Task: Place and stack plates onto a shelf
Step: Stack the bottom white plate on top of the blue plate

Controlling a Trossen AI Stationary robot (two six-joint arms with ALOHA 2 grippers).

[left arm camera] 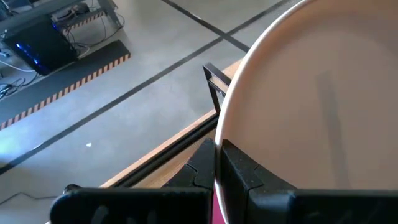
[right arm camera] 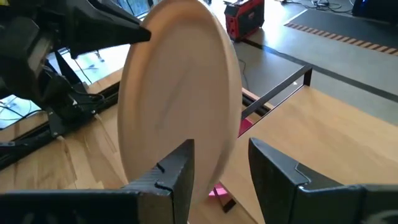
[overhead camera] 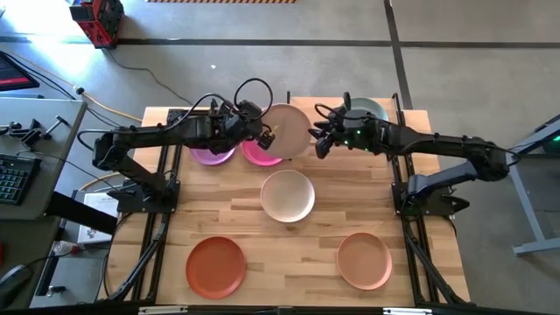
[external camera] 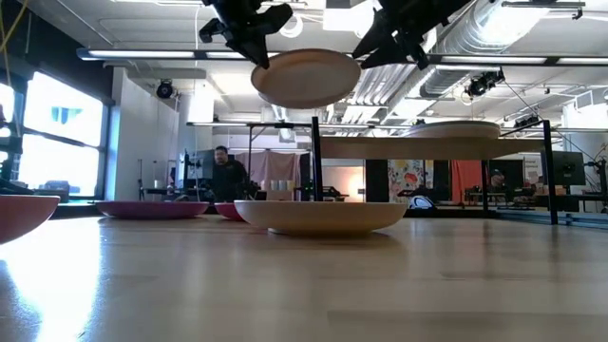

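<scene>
Tan plate (overhead camera: 287,129) held in the air above the table's far edge, between both grippers.

Left gripper (overhead camera: 265,136) is pinched on the plate's rim, fingers (left arm camera: 239,174) pressed either side of the edge. Right gripper (overhead camera: 320,140) has its fingers (right arm camera: 177,171) spread, straddling the opposite rim. Below: magenta plate (overhead camera: 255,153) and purple plate (overhead camera: 210,155) on the table (overhead camera: 236,210); cream plate (overhead camera: 288,195) at centre; orange-red plate (overhead camera: 215,265) and peach plate (overhead camera: 364,260) on the near side. Mint plate (overhead camera: 371,109) sits on the shelf (external camera: 437,148).
</scene>
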